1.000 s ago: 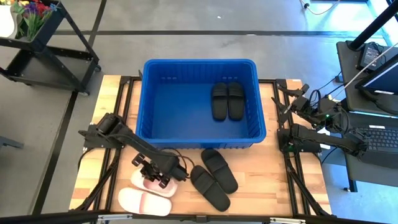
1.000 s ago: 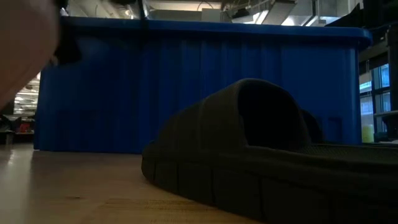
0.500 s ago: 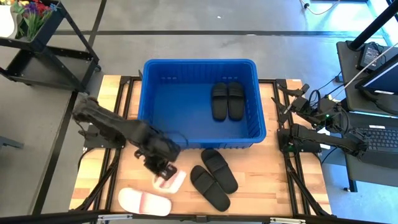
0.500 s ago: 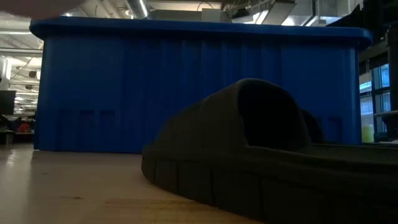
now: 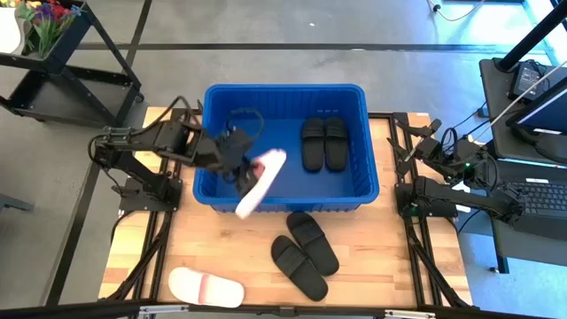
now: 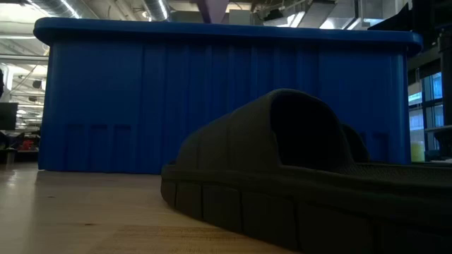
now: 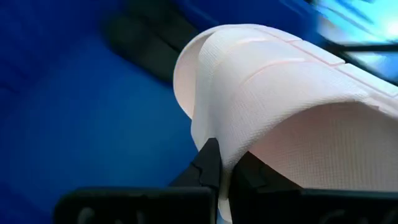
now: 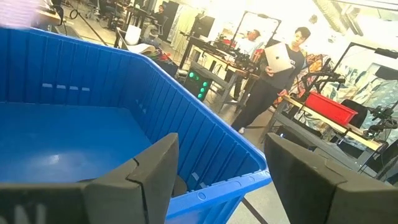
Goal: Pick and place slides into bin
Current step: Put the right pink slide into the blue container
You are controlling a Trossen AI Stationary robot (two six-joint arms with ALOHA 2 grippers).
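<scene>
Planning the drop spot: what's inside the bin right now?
Inside the bin, two black slides lie side by side at its right. The left hand holds a pale slide over the near wall, hiding the floor under it.

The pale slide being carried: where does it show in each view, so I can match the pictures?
High view: pale slide held by the left tool, tilted over the near wall of the blue bin.
Low view: its end shows at the top edge, above the bin's rim, near the middle.
Left wrist view: fills the picture's right, strap clamped between the tool's fingers.
Right wrist view: a blurred piece of it in the top left corner.
Shared landmark: the blue bin, seen in all four views.
</scene>
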